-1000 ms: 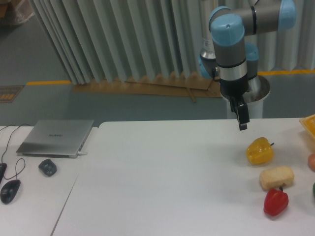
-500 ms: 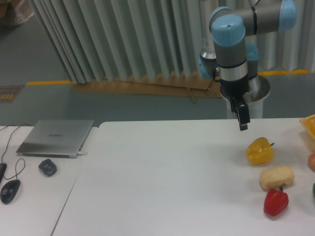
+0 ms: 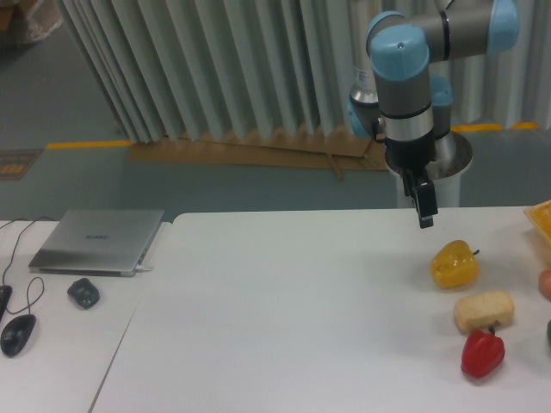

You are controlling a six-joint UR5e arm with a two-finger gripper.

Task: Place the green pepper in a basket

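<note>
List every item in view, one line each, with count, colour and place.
Yellow bell pepper: 1, yellow, table right.
Bread-like beige block: 1, beige, below the yellow pepper.
Red bell pepper: 1, red, front right.
Green pepper sliver: 1, dark green, right edge.
Orange object: 1, orange, right edge, cropped.
Closed laptop: 1, silver, left.
Computer mice: 2, dark, front left.
White table: 1.
Gripper: 1, black, above the table; opening unclear.

Almost nothing differs across the three moments. The gripper (image 3: pixel 424 215) hangs at the same spot above the table (image 3: pixel 284 310), and none of the foods by the right edge has shifted. No change shows anywhere else.
</note>
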